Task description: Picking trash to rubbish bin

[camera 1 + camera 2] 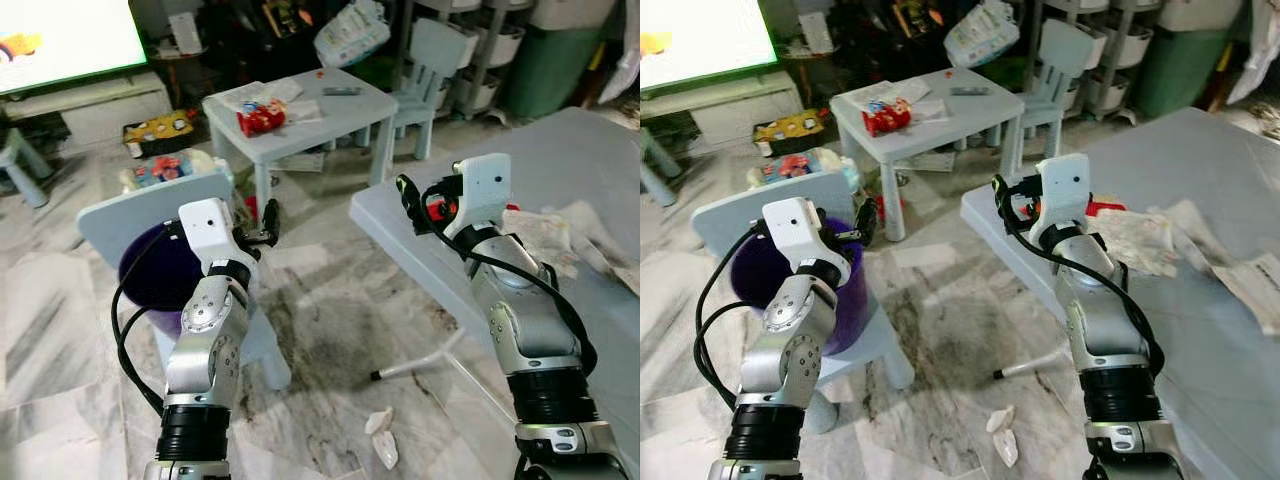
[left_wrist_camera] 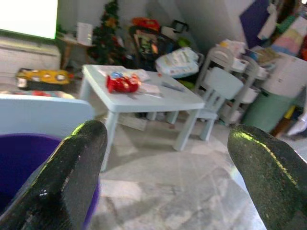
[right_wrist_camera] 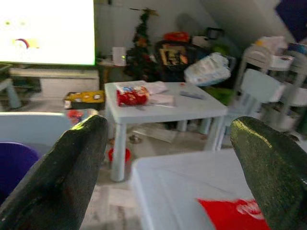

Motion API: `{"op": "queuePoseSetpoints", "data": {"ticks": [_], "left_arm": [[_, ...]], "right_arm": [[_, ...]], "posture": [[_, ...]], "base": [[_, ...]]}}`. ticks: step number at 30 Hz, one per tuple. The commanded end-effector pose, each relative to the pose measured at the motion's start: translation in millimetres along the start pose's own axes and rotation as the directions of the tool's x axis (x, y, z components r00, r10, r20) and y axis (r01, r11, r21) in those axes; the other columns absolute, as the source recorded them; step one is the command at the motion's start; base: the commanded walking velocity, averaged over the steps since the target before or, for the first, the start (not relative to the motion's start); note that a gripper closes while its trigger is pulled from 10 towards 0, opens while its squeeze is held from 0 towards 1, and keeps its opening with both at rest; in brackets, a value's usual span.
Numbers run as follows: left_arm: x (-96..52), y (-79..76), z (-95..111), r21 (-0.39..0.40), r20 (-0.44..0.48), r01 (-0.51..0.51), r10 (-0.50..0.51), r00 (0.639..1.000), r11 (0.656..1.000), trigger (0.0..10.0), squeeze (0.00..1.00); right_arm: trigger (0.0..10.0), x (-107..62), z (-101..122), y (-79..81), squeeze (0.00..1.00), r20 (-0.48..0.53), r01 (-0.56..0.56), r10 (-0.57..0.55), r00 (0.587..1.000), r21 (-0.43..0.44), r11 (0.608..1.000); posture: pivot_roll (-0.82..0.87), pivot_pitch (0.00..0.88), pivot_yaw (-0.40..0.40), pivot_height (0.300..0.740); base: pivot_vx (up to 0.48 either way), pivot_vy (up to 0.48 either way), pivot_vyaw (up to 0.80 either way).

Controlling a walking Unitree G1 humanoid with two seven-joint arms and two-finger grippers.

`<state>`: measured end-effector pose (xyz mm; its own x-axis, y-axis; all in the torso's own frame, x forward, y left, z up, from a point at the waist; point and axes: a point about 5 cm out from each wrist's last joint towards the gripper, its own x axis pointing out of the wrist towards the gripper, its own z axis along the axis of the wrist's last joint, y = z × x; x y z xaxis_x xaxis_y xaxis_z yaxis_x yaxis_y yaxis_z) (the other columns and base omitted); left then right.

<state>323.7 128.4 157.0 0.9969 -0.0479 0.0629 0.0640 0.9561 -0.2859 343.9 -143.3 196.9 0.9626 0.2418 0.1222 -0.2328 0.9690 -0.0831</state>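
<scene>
Grey desk (image 1: 600, 160) on robot's right, strewn with crumpled white paper (image 1: 545, 232). Purple rubbish bin (image 1: 160, 275) on small blue chair (image 1: 120, 215), at robot's left. Right gripper (image 1: 412, 205) raised over desk's near corner, fingers spread wide, empty; red wrapper (image 3: 230, 213) lies on desk just below and beyond it. Left gripper (image 1: 262, 222) beside bin rim, fingers wide apart, empty. White scraps (image 1: 382, 438) on floor between arms.

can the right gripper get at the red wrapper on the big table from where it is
Probably yes: the open right gripper hovers at the table edge, the red wrapper lying just ahead below its fingers, nothing between them.
</scene>
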Motion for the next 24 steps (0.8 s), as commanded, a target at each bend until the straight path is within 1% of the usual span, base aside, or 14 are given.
{"op": "queuePoseSetpoints", "data": {"ticks": [1,7,24], "left_arm": [[1.6,-1.7,1.0,-0.003,-0.005,0.002,-0.002,1.000,1.000,10.0,0.00],[1.7,-3.1,0.1,-0.004,-0.012,0.008,-0.008,1.000,1.000,10.0,0.00],[2.4,-2.4,-1.0,-0.004,-0.022,0.010,-0.011,1.000,1.000,10.0,0.00]], "right_arm": [[10.0,0.2,6.2,1.8,0.00,0.021,-0.014,0.014,1.000,-0.005,1.000],[10.0,-0.4,5.5,2.8,0.00,0.020,-0.016,0.016,1.000,-0.002,1.000],[10.0,-0.2,5.1,1.1,0.00,0.016,-0.010,0.010,1.000,-0.003,1.000]], "posture": [[0.02,0.000,-0.031,0.740],[0.02,0.000,-0.031,0.740],[0.02,0.000,-0.029,0.740]], "base": [[0.000,0.300,0.00],[0.000,0.374,0.00],[0.000,0.480,0.00]]}}
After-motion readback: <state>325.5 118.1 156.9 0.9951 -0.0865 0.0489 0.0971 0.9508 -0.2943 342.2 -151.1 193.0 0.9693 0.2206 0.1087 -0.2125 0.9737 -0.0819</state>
